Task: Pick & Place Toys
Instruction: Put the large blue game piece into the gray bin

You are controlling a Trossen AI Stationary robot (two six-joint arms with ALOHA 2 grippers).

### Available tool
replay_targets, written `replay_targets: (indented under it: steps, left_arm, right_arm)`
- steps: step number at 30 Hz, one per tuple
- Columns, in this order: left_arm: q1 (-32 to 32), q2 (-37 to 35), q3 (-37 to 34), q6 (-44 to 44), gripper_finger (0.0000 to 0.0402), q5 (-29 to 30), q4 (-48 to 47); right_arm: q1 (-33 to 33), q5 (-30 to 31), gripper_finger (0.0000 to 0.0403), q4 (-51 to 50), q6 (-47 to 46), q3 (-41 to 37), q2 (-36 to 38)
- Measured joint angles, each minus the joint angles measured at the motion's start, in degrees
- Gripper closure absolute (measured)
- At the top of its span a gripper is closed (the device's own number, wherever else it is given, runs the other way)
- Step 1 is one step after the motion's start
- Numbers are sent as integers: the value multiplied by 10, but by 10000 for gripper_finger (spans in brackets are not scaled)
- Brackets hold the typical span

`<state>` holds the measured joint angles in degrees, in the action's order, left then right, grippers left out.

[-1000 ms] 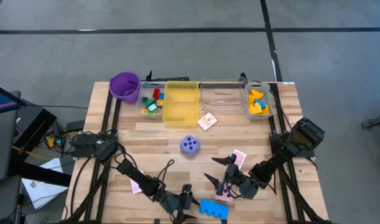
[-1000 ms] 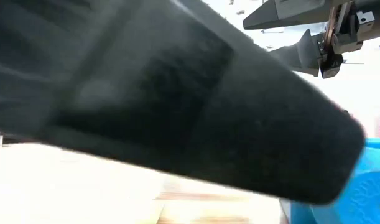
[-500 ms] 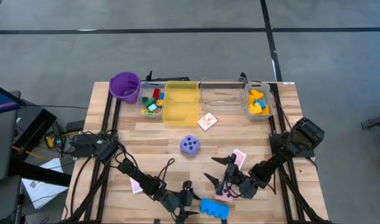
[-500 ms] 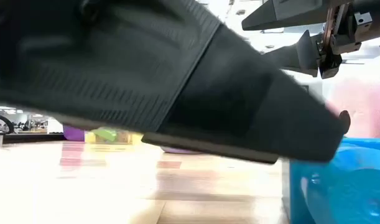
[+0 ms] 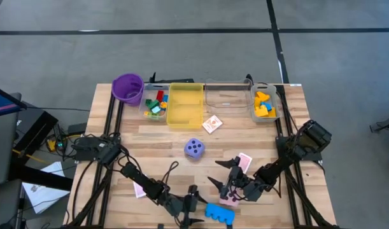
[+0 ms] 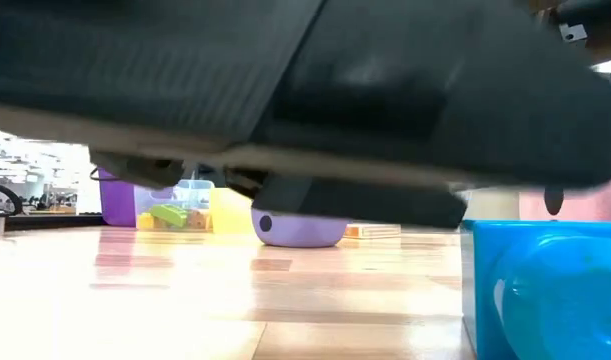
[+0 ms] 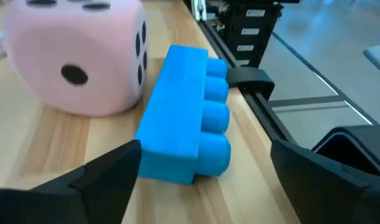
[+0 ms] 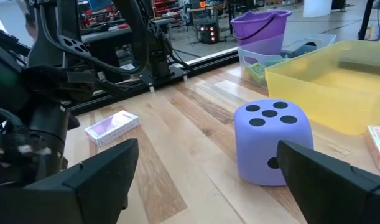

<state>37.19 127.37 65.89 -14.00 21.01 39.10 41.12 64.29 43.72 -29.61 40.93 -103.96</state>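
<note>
Blue brick (image 7: pixel 185 115) lies on the bench (image 5: pixel 245 137) near its front edge, just beside the pink die (image 7: pixel 74 56). Left pincer (image 7: pixel 202 180) stands apart, facing it. Rigid, light, smooth plastic: best gripped across the flat sides.

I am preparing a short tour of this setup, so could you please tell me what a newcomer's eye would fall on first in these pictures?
Probably the big blue building brick at the table's near edge, lying on its side between the open fingers of the left tool, with the pink die just beyond it. Next, the purple die alone mid-table, faced by the open right tool. Along the far edge, the yellow bin stands out.
</note>
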Motion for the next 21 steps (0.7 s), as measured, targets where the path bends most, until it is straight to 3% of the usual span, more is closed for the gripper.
replay_targets:
  steps: [6,12,21]
  left_arm:
    - [-1,0,0,18,27,2,22]
    - [-7,8,4,18,27,9,25]
    - [-10,63,61,35,26,11,25]
  right_arm:
    - [0,0,28,0,0,0,0]
    - [0,0,28,0,0,0,0]
    - [0,0,28,-3,0,0,0]
